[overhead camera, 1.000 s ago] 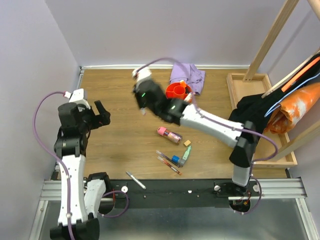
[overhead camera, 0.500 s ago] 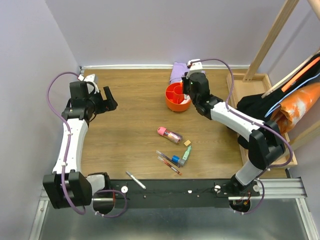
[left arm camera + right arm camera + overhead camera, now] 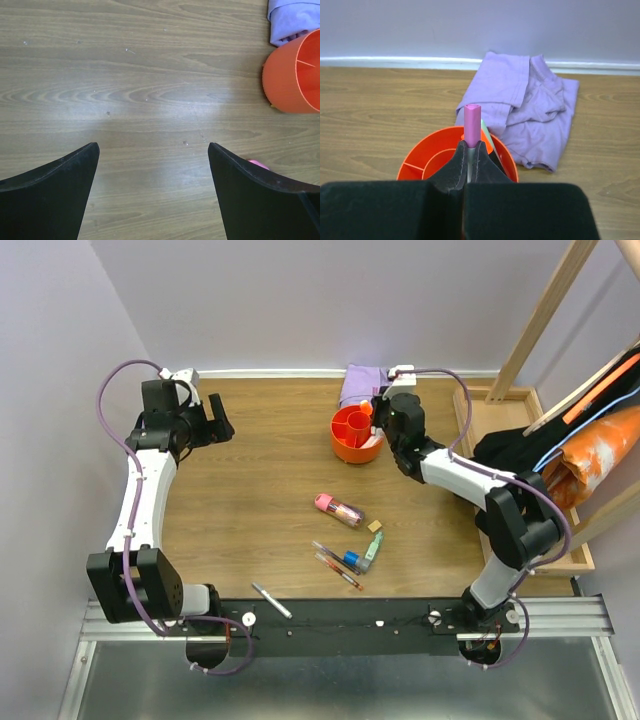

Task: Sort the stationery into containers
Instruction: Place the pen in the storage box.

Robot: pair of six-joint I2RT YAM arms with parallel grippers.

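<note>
The orange divided cup (image 3: 348,436) stands at the back middle of the table and also shows in both wrist views (image 3: 292,75) (image 3: 427,157). My right gripper (image 3: 377,430) (image 3: 471,149) hovers over its right rim, shut on a thin pen with a pink cap (image 3: 472,119) that points up. A mint stick (image 3: 487,136) leans inside the cup. My left gripper (image 3: 214,424) (image 3: 152,147) is open over bare wood at the back left. A pink tube (image 3: 338,508), tan eraser (image 3: 375,526), mint highlighter (image 3: 372,551), thin pens (image 3: 336,568) and a white pen (image 3: 270,600) lie loose.
A lilac cloth (image 3: 368,386) (image 3: 532,107) lies bunched behind the cup. A shallow wooden tray (image 3: 468,408) sits on the right, partly under black fabric (image 3: 510,465) and an orange bag (image 3: 600,455). Wooden poles (image 3: 545,310) lean at the right. Walls border the left and back.
My right arm swung from left of the cup to its right side and settled over the rim. My left arm stretched toward the back-left corner, its gripper staying open.
</note>
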